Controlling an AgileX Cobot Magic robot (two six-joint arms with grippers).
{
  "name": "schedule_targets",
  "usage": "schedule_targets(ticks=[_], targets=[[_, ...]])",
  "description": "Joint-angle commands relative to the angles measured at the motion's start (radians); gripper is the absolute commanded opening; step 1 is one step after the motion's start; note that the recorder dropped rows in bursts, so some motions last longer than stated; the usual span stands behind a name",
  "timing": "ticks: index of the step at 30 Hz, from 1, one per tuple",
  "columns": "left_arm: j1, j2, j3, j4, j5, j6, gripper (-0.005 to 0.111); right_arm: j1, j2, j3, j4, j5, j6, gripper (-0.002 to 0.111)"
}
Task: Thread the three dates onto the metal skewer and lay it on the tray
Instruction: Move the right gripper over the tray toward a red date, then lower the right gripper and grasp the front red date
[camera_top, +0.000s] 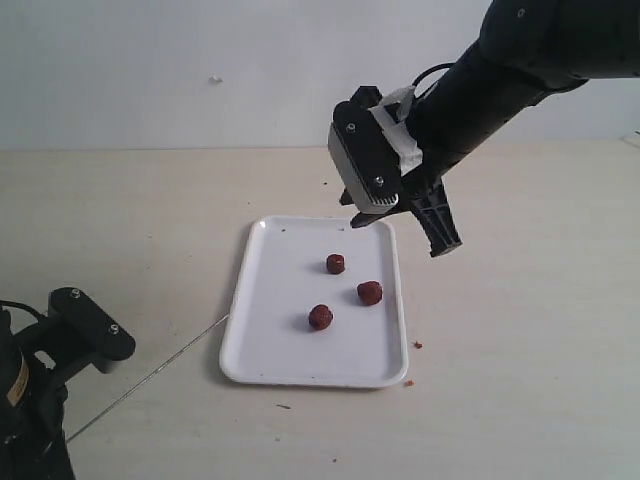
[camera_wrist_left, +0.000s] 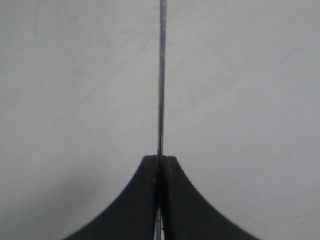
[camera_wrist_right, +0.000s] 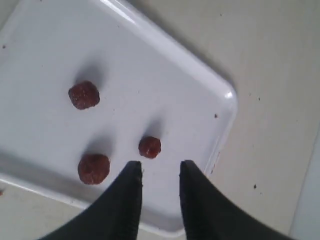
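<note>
- Currently, the left gripper (camera_wrist_left: 160, 161) is clamped on the metal skewer (camera_top: 150, 378). Its wrist camera shows the two black fingers pressed together around the thin grey rod.
- From the exterior camera, the skewer slants from the lower left of the frame up toward the centre. Its tip ends just beside the left rim of the tray (camera_top: 290, 355); whether tip and rim touch cannot be told.
- Along its visible length the rod is bare metal.
- The white tray lies flat on the pale table (camera_top: 520, 350) at the centre of the frame, with its long sides running top to bottom.
- Three dates lie loose on the tray, each apart from the others. The upper date (camera_top: 336, 263) is near the tray's middle, the right date (camera_top: 370, 292) is a little lower and closer to the right rim, and the lower date (camera_top: 320, 317) is down and to the left of that one.
- The right gripper (camera_wrist_right: 160, 169) hangs above the tray's upper right corner with its jaws apart and nothing between them. Its black arm enters from the upper right of the frame.
- Its wrist camera shows the upper date just ahead of the gap between the two fingers, untouched, with the other two dates farther off on the white surface.
- Reddish crumbs (camera_top: 417, 345) dot the table just off the tray's lower right corner.
</note>
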Motion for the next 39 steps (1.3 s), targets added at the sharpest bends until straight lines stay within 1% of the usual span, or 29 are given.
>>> schedule_targets(ticks=[1,4,6,9,13,20,24,31,39], targets=[[0.002,-0.007,0.008,-0.004,-0.021,0.002,0.000,0.053,0.005,-0.009,0.016,0.026,-0.060,0.043],[0.002,-0.007,0.008,-0.004,-0.021,0.002,0.000,0.123,0.020,-0.009,-0.073,0.033,-0.065,0.048],[0.002,-0.007,0.008,-0.004,-0.021,0.002,0.000,0.174,0.040,-0.011,-0.159,0.015,-0.021,0.048],[0.002,-0.007,0.008,-0.004,-0.019,-0.001,0.000,0.225,0.080,-0.011,-0.264,-0.025,0.061,0.048],[0.002,-0.007,0.008,-0.009,-0.021,0.000,0.000,0.243,0.129,-0.011,-0.390,-0.059,0.151,0.047],[0.002,-0.007,0.008,-0.013,-0.023,-0.002,0.000,0.243,0.189,-0.011,-0.524,-0.109,0.168,0.046],[0.002,-0.007,0.008,-0.013,-0.028,-0.004,0.000,0.243,0.226,-0.031,-0.530,-0.105,0.159,0.046],[0.002,-0.007,0.008,-0.013,-0.040,-0.004,0.000,0.243,0.263,-0.031,-0.530,-0.155,0.124,0.046],[0.002,-0.007,0.008,-0.013,-0.045,-0.004,0.000,0.250,0.269,-0.031,-0.513,-0.157,0.081,0.046]])
